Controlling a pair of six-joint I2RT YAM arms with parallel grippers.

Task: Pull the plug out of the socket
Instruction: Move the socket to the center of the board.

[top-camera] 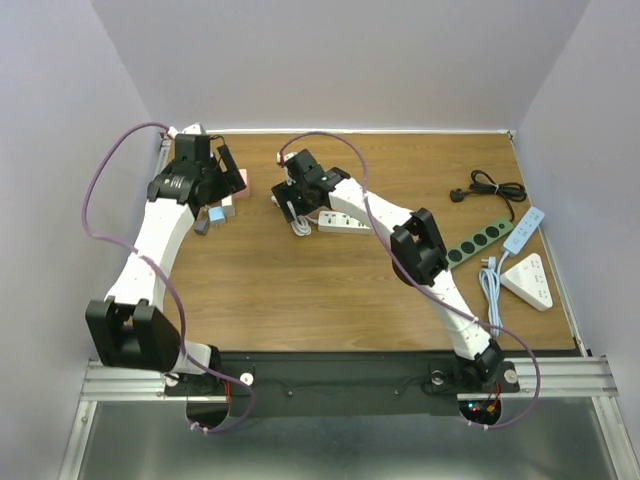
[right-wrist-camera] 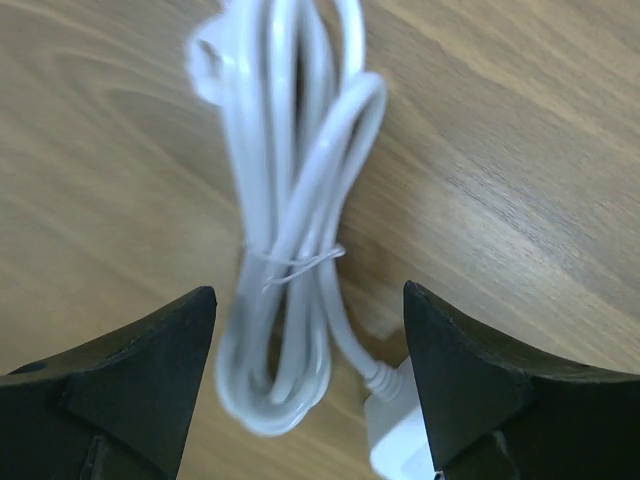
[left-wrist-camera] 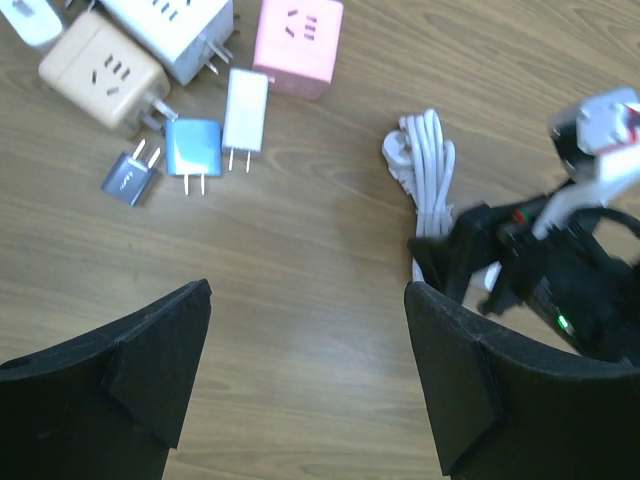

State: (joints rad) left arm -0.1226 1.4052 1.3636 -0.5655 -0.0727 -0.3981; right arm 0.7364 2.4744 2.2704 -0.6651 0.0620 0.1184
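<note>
Three small plugs lie loose with bare prongs on the wood: a white one (left-wrist-camera: 245,110), a blue one (left-wrist-camera: 193,148) and a dark one (left-wrist-camera: 130,178). Behind them stand cube sockets, beige (left-wrist-camera: 100,68), white (left-wrist-camera: 175,30) and pink (left-wrist-camera: 298,45). No plug sits in any of them. My left gripper (left-wrist-camera: 308,290) hangs open over bare table to their right. My right gripper (right-wrist-camera: 310,295) is open above a tied coil of white cable (right-wrist-camera: 290,230) at the end of a white power strip (top-camera: 345,222). It holds nothing.
At the right side of the table lie a green power strip (top-camera: 485,240), a white and blue strip (top-camera: 525,230), a triangular white socket (top-camera: 530,280) and a black cable (top-camera: 490,188). The right arm (left-wrist-camera: 540,270) stands close to my left gripper.
</note>
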